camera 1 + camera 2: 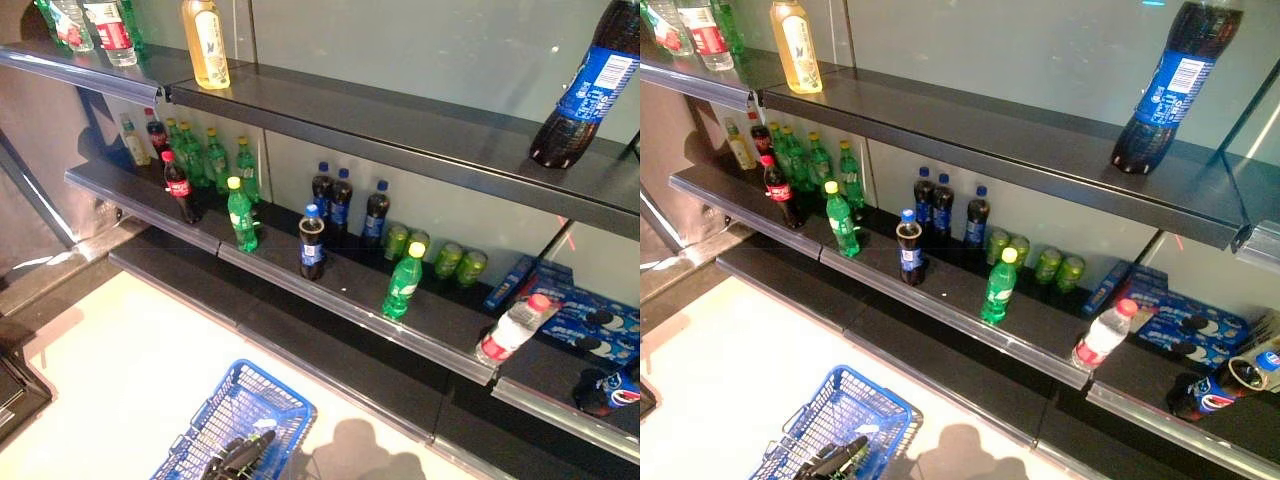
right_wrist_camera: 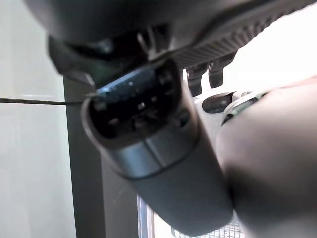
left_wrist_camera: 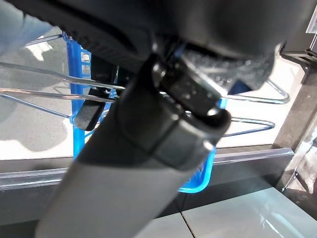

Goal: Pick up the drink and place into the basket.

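Observation:
Drinks stand on dark shelves: a red-label cola bottle (image 1: 179, 186), a green bottle (image 1: 241, 215), a dark bottle with a blue label (image 1: 312, 243) and another green bottle (image 1: 403, 282) along the middle shelf's front. The blue wire basket (image 1: 282, 402) hangs low in front of the shelves. My left hand (image 3: 163, 124) is curled on the basket's handle (image 3: 59, 74), and in the eye views it shows as a dark shape (image 1: 240, 455) over the basket. My right hand (image 2: 153, 148) shows only in its wrist view, away from the shelves, thumb straight and holding nothing.
A clear water bottle (image 1: 515, 328) stands on the shelf's right end beside blue biscuit packs (image 1: 590, 320). Green cans (image 1: 448, 260) and more bottles stand at the back. The upper shelf carries a yellow tea bottle (image 1: 205, 42) and a large leaning cola bottle (image 1: 585, 85).

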Controlling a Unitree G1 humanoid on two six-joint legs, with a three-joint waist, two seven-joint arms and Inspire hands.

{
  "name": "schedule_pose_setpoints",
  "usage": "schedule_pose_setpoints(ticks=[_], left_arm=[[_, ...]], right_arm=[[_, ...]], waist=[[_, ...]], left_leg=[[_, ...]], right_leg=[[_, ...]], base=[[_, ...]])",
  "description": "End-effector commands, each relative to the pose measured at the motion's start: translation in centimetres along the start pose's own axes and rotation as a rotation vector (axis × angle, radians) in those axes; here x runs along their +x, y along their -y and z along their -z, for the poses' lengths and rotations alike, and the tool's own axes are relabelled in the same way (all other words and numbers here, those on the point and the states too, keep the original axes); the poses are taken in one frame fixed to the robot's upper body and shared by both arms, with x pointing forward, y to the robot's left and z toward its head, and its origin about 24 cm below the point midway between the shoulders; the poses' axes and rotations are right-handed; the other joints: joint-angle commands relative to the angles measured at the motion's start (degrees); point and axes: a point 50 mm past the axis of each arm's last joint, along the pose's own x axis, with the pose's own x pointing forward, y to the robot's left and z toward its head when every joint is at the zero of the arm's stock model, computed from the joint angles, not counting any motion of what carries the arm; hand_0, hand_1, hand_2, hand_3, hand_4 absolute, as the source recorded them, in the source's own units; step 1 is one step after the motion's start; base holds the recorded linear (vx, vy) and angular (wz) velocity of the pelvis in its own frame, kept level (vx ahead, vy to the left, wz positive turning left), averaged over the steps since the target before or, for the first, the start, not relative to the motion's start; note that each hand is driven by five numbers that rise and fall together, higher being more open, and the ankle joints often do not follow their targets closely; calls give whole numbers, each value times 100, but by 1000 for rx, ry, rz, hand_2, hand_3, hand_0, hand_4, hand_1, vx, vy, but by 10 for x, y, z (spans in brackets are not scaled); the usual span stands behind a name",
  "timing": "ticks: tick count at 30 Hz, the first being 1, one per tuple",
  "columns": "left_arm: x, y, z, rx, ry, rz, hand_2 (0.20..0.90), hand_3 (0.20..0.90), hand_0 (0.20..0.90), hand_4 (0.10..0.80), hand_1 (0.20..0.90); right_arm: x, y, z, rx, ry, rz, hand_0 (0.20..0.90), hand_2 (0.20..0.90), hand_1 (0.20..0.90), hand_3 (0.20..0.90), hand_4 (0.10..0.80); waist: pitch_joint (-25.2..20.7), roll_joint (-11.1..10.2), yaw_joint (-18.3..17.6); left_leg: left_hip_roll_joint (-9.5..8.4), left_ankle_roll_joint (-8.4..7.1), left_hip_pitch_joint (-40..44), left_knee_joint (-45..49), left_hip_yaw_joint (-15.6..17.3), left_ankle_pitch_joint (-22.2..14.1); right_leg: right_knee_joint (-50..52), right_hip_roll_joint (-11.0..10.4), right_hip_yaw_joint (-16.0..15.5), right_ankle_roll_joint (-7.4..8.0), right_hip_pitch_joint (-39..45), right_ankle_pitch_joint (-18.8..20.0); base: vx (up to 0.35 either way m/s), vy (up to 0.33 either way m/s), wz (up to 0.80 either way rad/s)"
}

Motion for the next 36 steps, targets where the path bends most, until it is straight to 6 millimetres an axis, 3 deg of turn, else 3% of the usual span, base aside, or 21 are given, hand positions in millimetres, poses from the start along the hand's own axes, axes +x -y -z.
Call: schedule_pose_setpoints(ticks=[1, 20, 26, 28, 29, 32, 36], left_arm=[[6, 26, -22, 55, 126, 112, 300, 200, 300, 100, 300], [6, 29, -25, 45, 144, 129, 300, 200, 300, 100, 300], [7, 33, -31, 68, 148, 140, 300, 200, 300, 100, 300], [7, 34, -31, 69, 148, 140, 300, 200, 300, 100, 300], [8, 38, -36, 83, 156, 146, 300, 200, 300, 100, 300], [7, 40, -42, 96, 168, 153, 300, 200, 300, 100, 300], [5, 36, -44, 94, 177, 147, 300, 200, 300, 100, 300]], right_arm=[[1, 4, 2, -63, -43, 28, 900, 900, 900, 900, 800], [1, 6, -4, -134, 4, 55, 900, 900, 900, 900, 800], [0, -5, -46, -406, 263, 83, 900, 900, 900, 900, 800], [-1, -6, -47, -414, 272, 83, 900, 900, 900, 900, 800], [-6, -17, -76, -489, 431, 83, 900, 900, 900, 900, 800], [-23, -33, -118, -540, 620, 76, 900, 900, 900, 900, 800], [-55, -44, -152, -603, 864, 72, 900, 900, 900, 900, 800]], waist=[[244, 214, 25], [269, 211, 26], [284, 163, 73], [286, 160, 74], [318, 114, 93], [343, 55, 88], [337, -6, 46]], left_leg=[[6, 226, -74, 2, -53, -113], [5, 226, -79, 2, -61, -111], [-1, 223, -99, 2, -107, -104], [-2, 223, -99, 2, -108, -104], [1, 228, -108, 2, -123, -96], [14, 240, -140, 2, -130, -84], [15, 251, -158, 2, -136, -92]], right_leg=[[210, -136, -212, -3, 7, 3], [204, -132, -198, -1, -2, 18], [211, -145, -201, 14, -7, 28], [211, -145, -201, 14, -6, 29], [215, -149, -199, 23, -13, 44], [213, -152, -199, 34, -51, 71], [198, -159, -202, 62, -70, 98]], base=[[0, 0, 0], [0, 0, 0], [0, 0, 0], [-13, -18, 0], [-38, -48, 0], [-43, -53, -1], [-14, -27, 1]])
